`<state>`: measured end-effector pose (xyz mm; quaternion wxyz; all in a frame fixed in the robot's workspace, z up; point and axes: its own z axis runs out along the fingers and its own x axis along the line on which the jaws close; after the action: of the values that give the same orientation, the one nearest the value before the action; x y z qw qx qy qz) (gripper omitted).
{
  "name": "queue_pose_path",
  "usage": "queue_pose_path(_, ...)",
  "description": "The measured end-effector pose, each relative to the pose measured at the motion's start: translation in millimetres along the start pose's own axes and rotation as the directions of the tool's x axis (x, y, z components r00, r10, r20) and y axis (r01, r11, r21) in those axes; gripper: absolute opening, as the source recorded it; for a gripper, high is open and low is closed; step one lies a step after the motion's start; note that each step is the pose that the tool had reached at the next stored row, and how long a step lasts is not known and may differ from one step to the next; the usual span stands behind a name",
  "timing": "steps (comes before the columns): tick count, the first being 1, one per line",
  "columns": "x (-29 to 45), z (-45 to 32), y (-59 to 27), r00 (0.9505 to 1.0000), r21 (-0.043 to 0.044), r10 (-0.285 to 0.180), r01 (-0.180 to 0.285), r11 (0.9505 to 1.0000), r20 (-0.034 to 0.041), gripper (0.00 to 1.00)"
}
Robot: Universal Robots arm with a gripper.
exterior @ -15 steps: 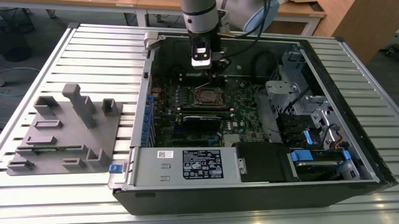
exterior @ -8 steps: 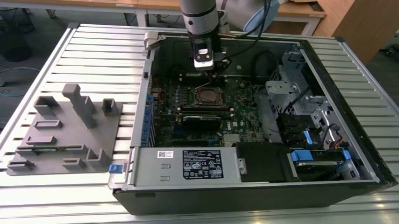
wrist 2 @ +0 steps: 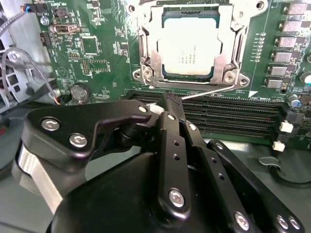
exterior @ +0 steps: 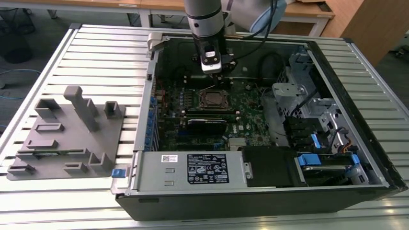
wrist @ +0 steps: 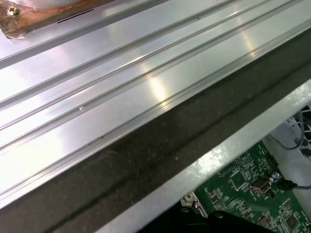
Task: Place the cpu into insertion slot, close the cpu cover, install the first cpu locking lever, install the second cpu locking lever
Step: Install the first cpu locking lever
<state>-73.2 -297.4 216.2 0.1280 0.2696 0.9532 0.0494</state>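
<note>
So, table: ribbed silvery aluminium table (exterior: 102, 52), under everything; slats close up in the first wrist view (wrist: 121, 73).
Case: black open tower computer case (exterior: 268, 206), lying on its side on the table, innards facing up.
Fixture: grey block fixture plate with upright pegs (exterior: 64, 139), on the table at the exterior view's left, just beside the case.
Board: green circuit board (exterior: 249, 115), flat on the case floor.
Arm: grey robot arm (exterior: 204, 19), reaching down into the case.
Gripper: black two-fingered gripper (exterior: 214, 74) (wrist 2: 171, 98), low over the board beside the socket; jaws drawn together, no gap at the tips.
Card slots: long black card slots (wrist 2: 233, 109), between gripper and socket.
Insertion slot: square silver-rimmed insertion slot (exterior: 211, 98), mid-board.
Cpu cover: thin silvery framed cpu cover (wrist 2: 150, 43), down flat around the chip.
Cpu: dull silver-grey square cpu (wrist 2: 192, 46), seated in the insertion slot, showing through the cover's cut-out.
Lever: thin silvery wire locking lever (wrist 2: 214, 90), slanting along the socket edge nearest the gripper, one end meeting the fingertip.
</note>
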Motion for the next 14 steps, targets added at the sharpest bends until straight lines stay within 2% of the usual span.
queue_pose_path(2, -0.1, 0.0, -0.1, 1.0, -0.0072, -0.005, 0.005, 1.0, -0.0045, 0.11)
queue_pose_path(6, -0.9, 0.0, -1.4, 0.9998, -0.0318, -0.003, 0.003, 0.9995, -0.0196, 0.11)
queue_pose_path(7, -1.3, 0.0, -2.2, 0.9998, -0.0352, -0.003, 0.002, 0.9994, -0.0215, 0.11)
queue_pose_path(14, -2.3, -0.2, -5.7, 0.9997, -0.0378, -0.005, 0.004, 0.9993, -0.0221, 0.11)
